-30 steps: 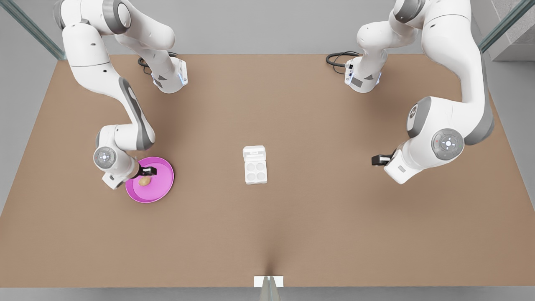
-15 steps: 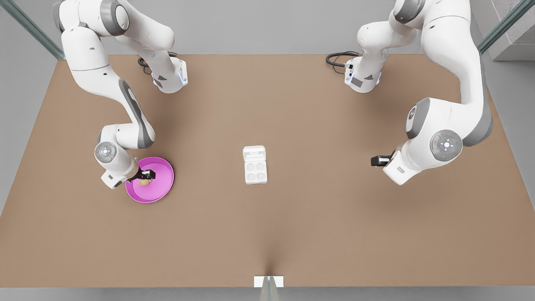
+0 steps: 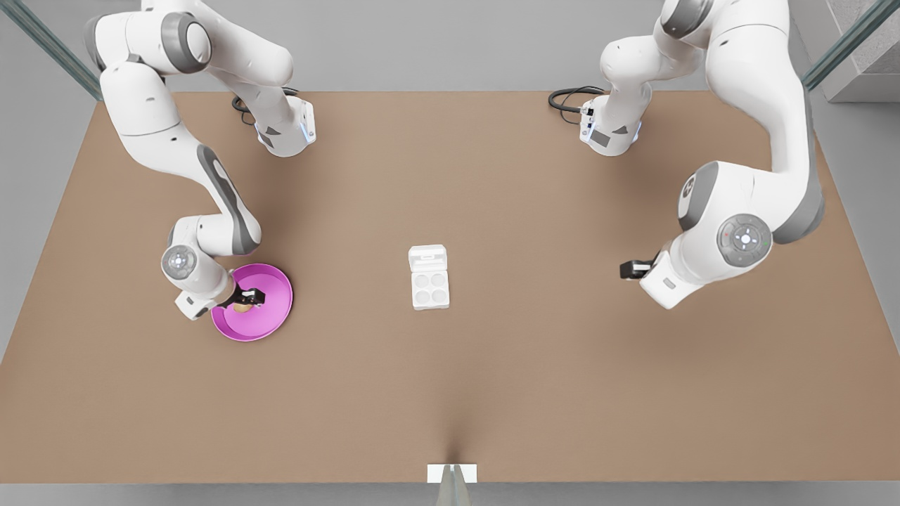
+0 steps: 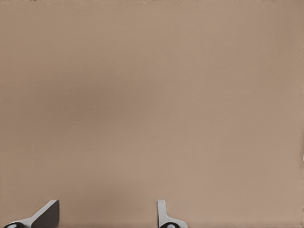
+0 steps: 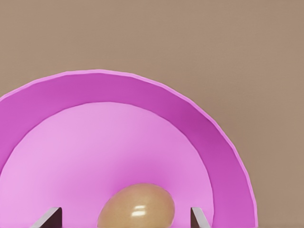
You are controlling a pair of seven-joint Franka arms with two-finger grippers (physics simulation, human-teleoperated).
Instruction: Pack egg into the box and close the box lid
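Right end effector (image 3: 245, 301) wide open, straddling egg (image 5: 137, 212) on plate (image 3: 278, 295), frame's lower left; egg's long axis spans the gap. Left end effector (image 3: 628, 270) open, waits right of box (image 3: 429, 277).

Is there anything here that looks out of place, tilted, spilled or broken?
Nothing stands out. The egg lies whole on the pink plate, between the open right gripper's fingers. The box sits flat with its lid open and cups empty. The left gripper waits, open, above bare table.
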